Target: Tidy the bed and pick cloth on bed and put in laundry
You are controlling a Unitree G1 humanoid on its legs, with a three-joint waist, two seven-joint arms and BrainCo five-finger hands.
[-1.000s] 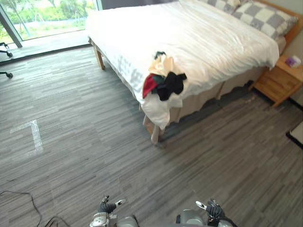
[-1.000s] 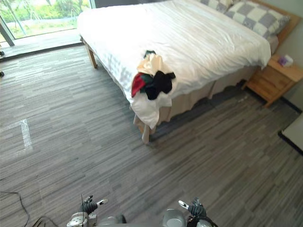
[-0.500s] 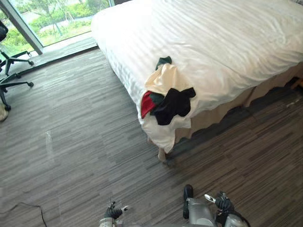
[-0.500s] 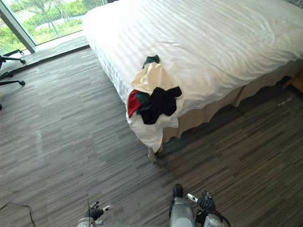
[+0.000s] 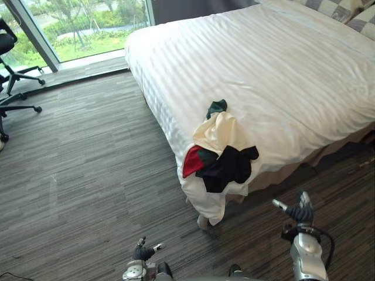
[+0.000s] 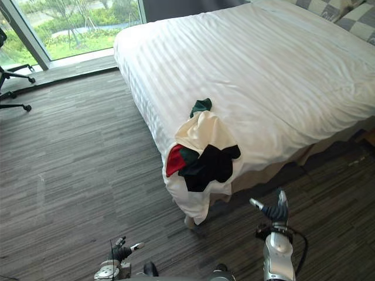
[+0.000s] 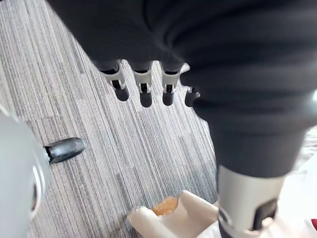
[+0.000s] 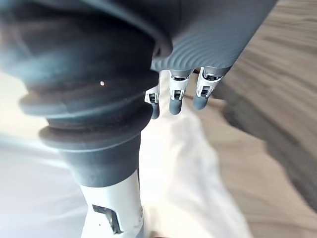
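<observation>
"Four garments in that heap, would you say?"

"Four colours, at any rate. The pile of clothes (image 5: 220, 153) lies on the near corner of the bed (image 6: 281, 76), about the middle of the head views. A cream garment (image 5: 220, 132) is on top. A black garment (image 5: 228, 168) spreads at its 5 o'clock edge, and a red garment (image 5: 191, 162) pokes out at 8 o'clock. A dark green garment (image 5: 217, 107) shows at 12 o'clock."

"Is all of it up on the bed?"

"Yes. The black and red pieces lie right at the corner, where the white striped cover (image 5: 205, 199) drops over the edge toward the floor (image 5: 88, 175). One pale bed leg (image 5: 202, 221) shows under the hanging cover."

"And the robot hands?"

"Both are apart from the clothes. The right robot hand (image 5: 297, 212) is at 5 o'clock, raised over the floor near the bed's long side. Its thumb is out, its fingers are straight and it holds nothing. Its wrist view shows its fingers (image 8: 177, 101) extended, with the white cover past them."

"The left one?"

"The left robot hand (image 5: 142, 253) is low at 7 o'clock, over the floor and apart from the bed. In its wrist view its fingers (image 7: 145, 94) hang straight and empty above the carpet."

"Anything else around?"

"An office chair (image 5: 12, 76) stands at 10 o'clock by the window (image 5: 88, 23). Checked pillows (image 5: 351, 9) lie at 1 o'clock, at the head of the bed."
</observation>
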